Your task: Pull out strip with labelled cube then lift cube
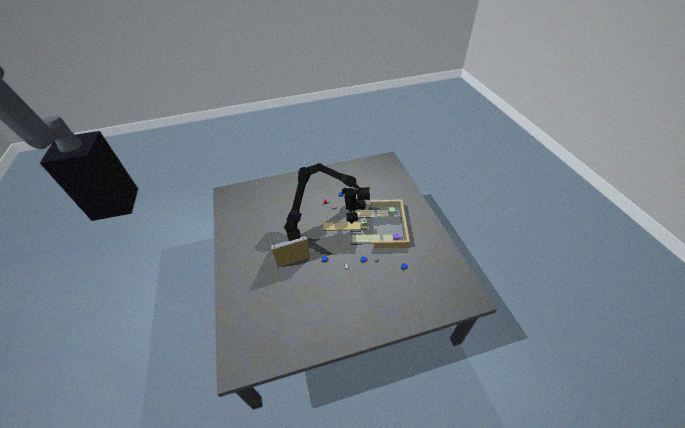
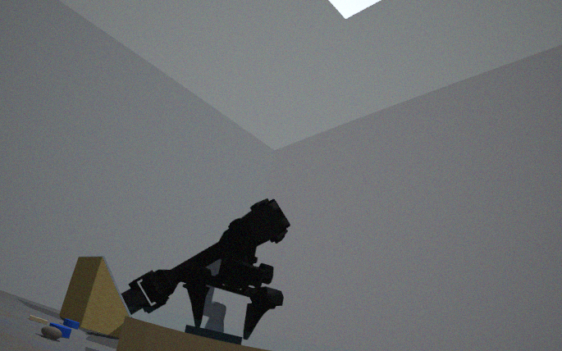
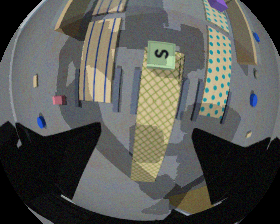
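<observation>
The cross-hatched strip [image 1: 340, 226] [image 3: 152, 112] is in one piece, between two low dark rails, its near end well past them. The green labelled cube [image 1: 364, 221] [image 3: 161, 55] sits on its far end, its letter facing up. The blue-striped strip [image 1: 364, 213] [image 3: 101, 60] and the teal-dotted strip [image 1: 368, 238] [image 3: 218, 65] lie either side, each with a gap across it. A purple cube [image 1: 396, 236] [image 3: 218, 4] is on the dotted strip's far part. My gripper [image 1: 352, 217] [image 2: 221, 332] [image 3: 147, 131] is open and empty, above the cross-hatched strip, nearer the arm than the cube.
A wooden wall [image 1: 405, 220] [image 3: 243, 30] encloses the far ends of the side strips. Another green cube [image 1: 391, 209] is at the striped strip's far end. Blue pieces [image 1: 363, 259] [image 3: 254, 100] and a pink block [image 3: 59, 100] lie outside. A tan wedge-shaped block [image 1: 291, 253] [image 2: 99, 300] stands by the arm's base.
</observation>
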`<state>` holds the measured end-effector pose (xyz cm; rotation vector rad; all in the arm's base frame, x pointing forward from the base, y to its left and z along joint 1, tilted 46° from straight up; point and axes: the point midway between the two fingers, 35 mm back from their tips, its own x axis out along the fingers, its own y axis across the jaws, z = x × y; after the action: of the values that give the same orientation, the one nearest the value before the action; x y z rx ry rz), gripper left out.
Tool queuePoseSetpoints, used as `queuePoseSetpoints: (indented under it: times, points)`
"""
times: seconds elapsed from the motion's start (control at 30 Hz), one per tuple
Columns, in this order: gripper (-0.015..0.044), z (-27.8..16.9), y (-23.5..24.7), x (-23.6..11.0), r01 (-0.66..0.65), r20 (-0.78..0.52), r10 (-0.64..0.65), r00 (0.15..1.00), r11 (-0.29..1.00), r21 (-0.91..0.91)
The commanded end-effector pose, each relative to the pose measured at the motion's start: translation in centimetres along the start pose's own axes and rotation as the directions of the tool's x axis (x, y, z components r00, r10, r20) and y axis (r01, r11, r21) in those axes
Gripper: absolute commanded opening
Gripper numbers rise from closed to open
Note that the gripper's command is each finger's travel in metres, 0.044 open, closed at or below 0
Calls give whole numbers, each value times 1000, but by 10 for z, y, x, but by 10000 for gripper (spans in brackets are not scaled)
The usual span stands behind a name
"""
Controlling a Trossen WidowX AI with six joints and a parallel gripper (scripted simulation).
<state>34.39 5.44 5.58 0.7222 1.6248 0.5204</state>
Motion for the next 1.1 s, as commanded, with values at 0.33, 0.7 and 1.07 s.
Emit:
queuePoseSetpoints:
  times: [0.33,0.7,1.07]
  points:
    - [440,49,-4,-3,0,-4,0,1000,1000,-1]
    - [387,75,-10,-1,0,-3,-1,1000,1000,-2]
    - [250,76,-10,16,1,-3,-1,1000,1000,-2]
